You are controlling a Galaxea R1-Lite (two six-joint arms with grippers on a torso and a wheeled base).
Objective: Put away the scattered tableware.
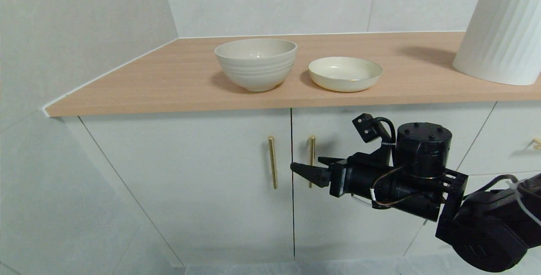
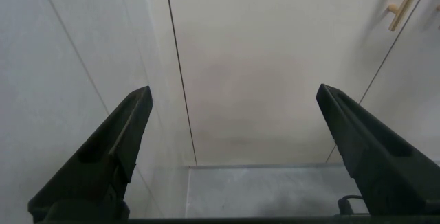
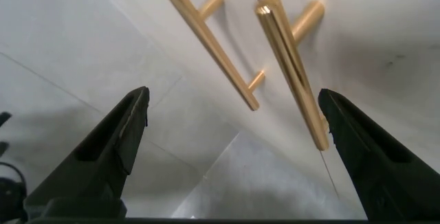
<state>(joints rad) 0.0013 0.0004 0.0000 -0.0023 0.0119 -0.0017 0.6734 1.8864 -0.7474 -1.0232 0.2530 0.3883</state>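
Your right gripper [image 1: 306,164] hangs low before the cabinet [image 1: 190,173], fingers spread, right at the brass handle [image 1: 312,156] of its right-hand door and not clamped on it. Your left gripper [image 2: 234,90] is likewise spread and empty. Both doors look shut, and the deep bowl [image 1: 255,63] and shallow dish [image 1: 345,73] sit near each other on the wooden countertop [image 1: 169,80] — so nothing seems put away yet. Opening that door looks like the first step.
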